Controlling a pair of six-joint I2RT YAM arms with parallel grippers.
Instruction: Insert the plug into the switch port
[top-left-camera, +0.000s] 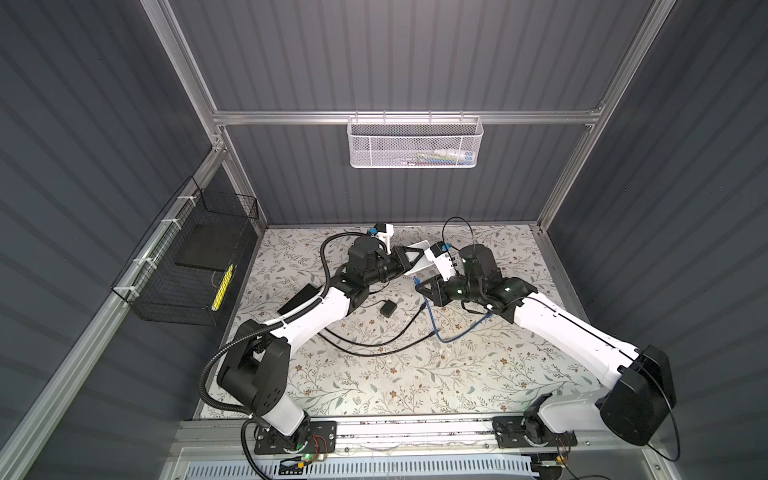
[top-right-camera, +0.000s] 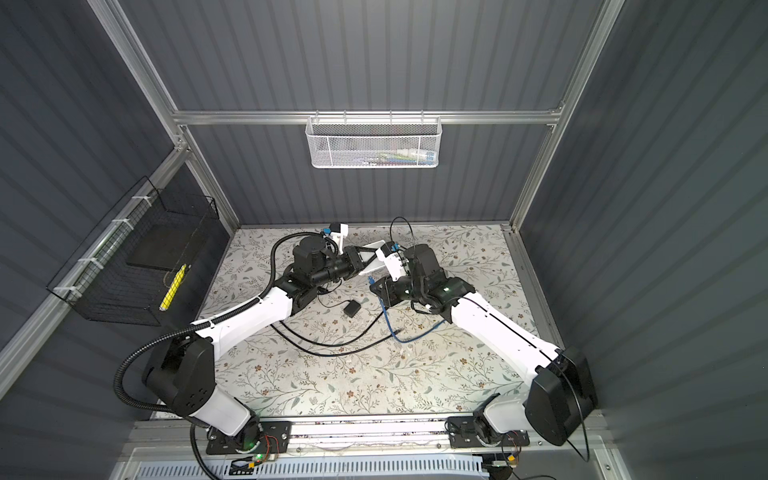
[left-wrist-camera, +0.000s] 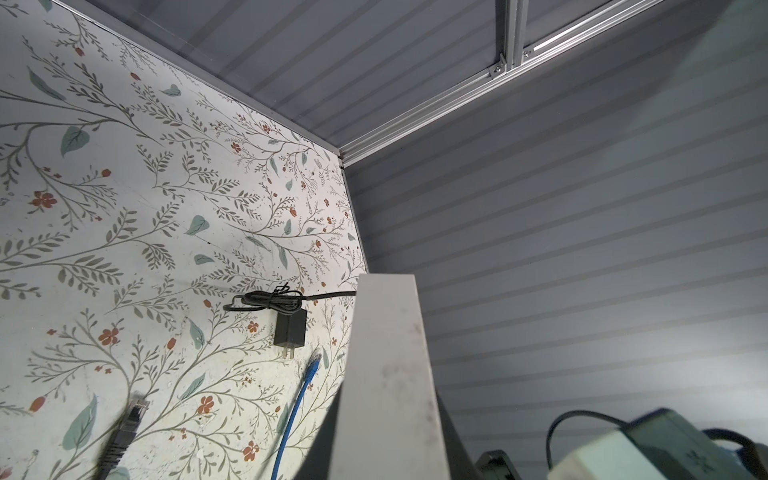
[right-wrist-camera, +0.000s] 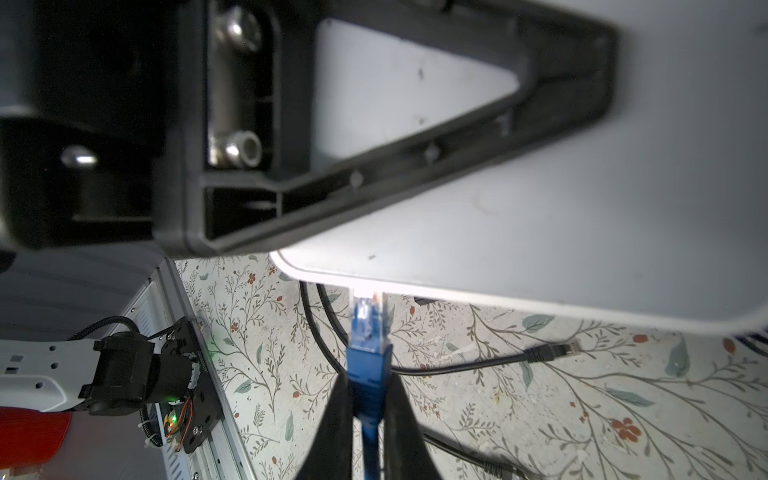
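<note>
**Step in hand: seat the plug in the port**

1. Left end effector: clamped on the switch and holding it raised off the worktop. In the right wrist view, one finger lies flat against the switch face. Treat this arm as the fixture and do not let the switch yield under the push.

2. Plug: blue, with its clear tip at the port on the switch edge. Most of its body shows outside the port, so judge it not yet seated.

3. Right end effector: clamped on the plug's blue boot, with the cable trailing behind it.

**Procedure**

- Square the plug axis to the switch edge before you push.
- Advance straight along that axis in short moves.
- If the plug binds, back off a little and correct sideways. Do not force it.
- You cannot tell from these views which way the latch tab faces, so confirm this first.
- The black cable and the adapter lie on the worktop below, apart from the switch. Leave both alone.
</note>
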